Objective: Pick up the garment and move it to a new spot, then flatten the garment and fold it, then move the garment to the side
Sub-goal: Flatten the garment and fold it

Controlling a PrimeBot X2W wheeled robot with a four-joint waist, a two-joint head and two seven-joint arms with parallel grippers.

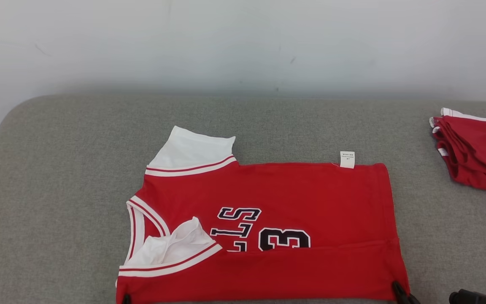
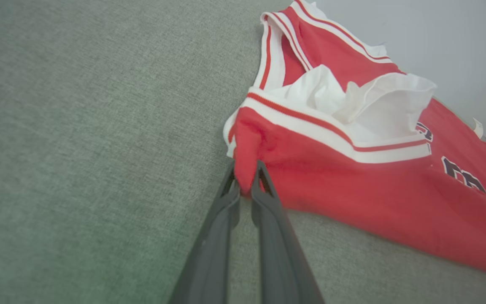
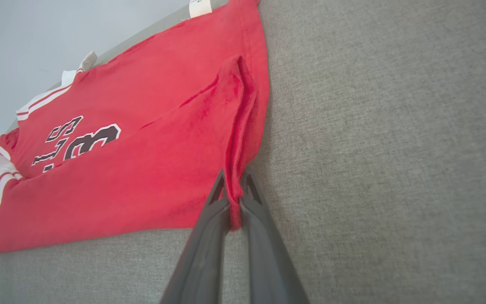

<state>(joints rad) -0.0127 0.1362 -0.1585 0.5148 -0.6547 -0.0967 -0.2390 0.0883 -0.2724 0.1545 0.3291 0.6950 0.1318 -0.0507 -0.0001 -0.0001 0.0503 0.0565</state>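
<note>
Left hand (image 2: 245, 177): clamped tight on the garment's (image 1: 293, 194) near sleeve-side corner.
Right hand (image 3: 231, 192): pinching its near hem-side corner.
Why: probably to lift the near edge evenly for folding.
Garment: spread sideways on the grey worktop (image 1: 57, 169), near strip lapping the numerals.
Around: folded red pile (image 1: 479, 152) well beyond the garment's hem.
Obstacle: bunched white sleeve lining (image 2: 352, 101) by the garment's left corner; could crease.

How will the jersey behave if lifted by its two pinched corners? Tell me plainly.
Likely floppy: the jersey bunches where the left gripper and right gripper pinch its corners, so it should sag between them. Probably light, being thin cloth. It may drag rather than slide on the rough grey surface.
</note>
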